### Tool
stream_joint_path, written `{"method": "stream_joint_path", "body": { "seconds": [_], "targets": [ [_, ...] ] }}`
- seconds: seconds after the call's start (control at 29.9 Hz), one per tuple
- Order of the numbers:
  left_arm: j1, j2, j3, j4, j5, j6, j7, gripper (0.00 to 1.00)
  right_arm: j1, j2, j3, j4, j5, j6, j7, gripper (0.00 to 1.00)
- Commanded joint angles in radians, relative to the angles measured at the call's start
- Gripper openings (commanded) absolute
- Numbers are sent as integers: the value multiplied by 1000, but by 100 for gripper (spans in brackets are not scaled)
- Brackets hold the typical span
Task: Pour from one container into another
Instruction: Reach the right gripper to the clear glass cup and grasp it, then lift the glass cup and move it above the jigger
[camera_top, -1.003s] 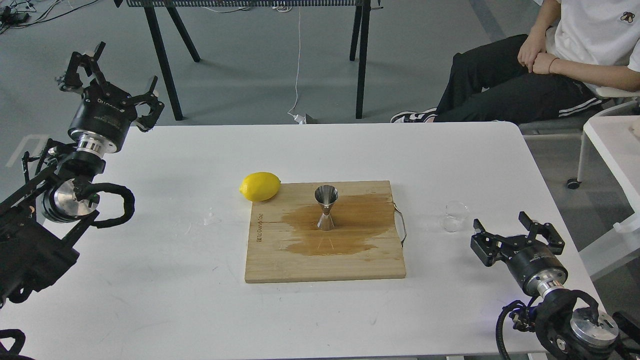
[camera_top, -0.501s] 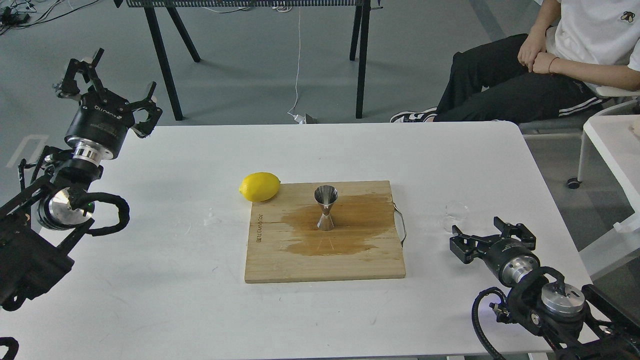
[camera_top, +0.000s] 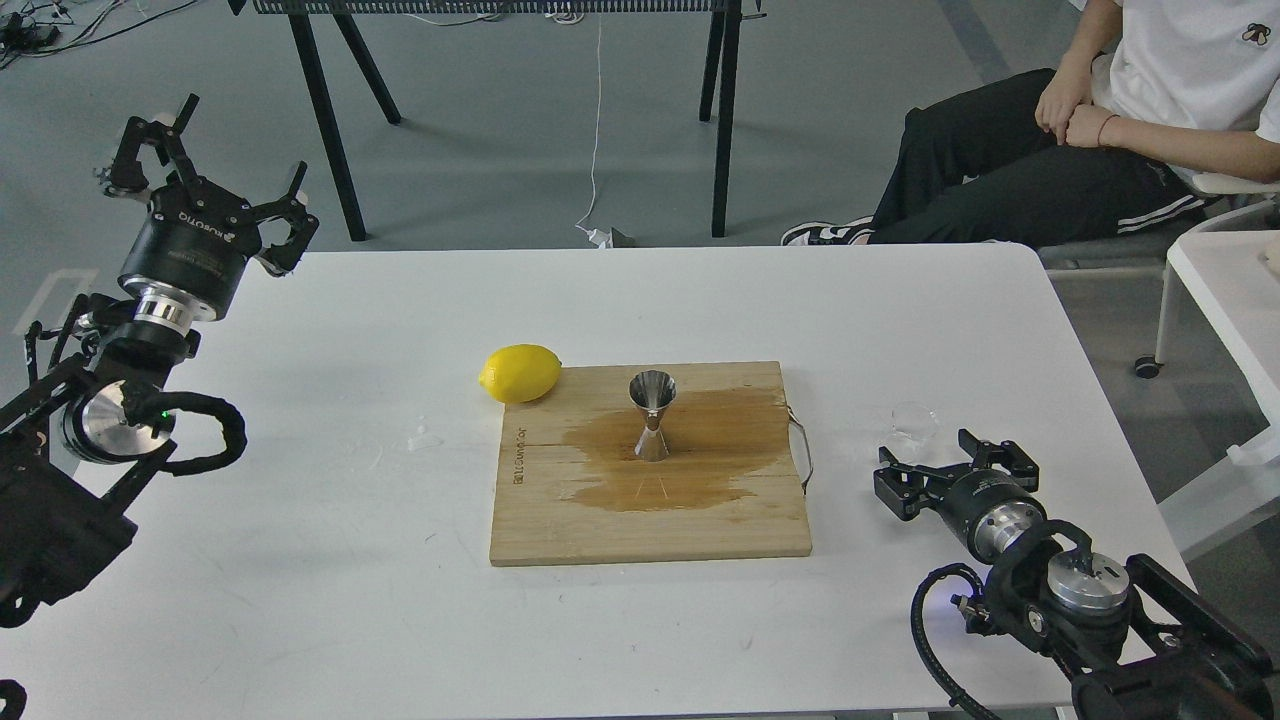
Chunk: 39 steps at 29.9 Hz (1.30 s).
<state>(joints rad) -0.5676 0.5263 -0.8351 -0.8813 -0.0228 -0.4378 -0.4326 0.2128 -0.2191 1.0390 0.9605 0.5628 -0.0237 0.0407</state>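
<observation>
A shiny jigger stands up straight on a wood board, in the middle of a brown wet patch. A lemon lies at the board's far left corner, touching it. The clear cup sits on the white table, right of the board. The right gripper is low, just in front of the cup, with its fingers spread wide and nothing in them. The left gripper is up by the table's far left corner, open too.
</observation>
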Motion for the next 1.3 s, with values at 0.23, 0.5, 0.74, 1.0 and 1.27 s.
{"method": "stream_joint_path", "body": {
  "seconds": [0.23, 0.5, 0.74, 1.0, 1.27],
  "targets": [
    [-1, 1, -1, -1, 0, 1, 0, 100, 43, 44, -7, -57, -20, 4, -7, 78],
    [-1, 1, -1, -5, 0, 1, 2, 100, 36, 44, 12, -52, -20, 1, -5, 60],
    [-1, 9, -1, -5, 0, 1, 0, 100, 34, 44, -4, -49, -23, 18, -5, 24],
    [0, 18, -1, -5, 0, 1, -1, 100, -3, -12, 9, 116, -26, 21, -7, 24],
    [-1, 18, -1, -5, 0, 1, 0, 100, -3, -147, -7, 368, -82, -5, -1, 19]
  ]
}}
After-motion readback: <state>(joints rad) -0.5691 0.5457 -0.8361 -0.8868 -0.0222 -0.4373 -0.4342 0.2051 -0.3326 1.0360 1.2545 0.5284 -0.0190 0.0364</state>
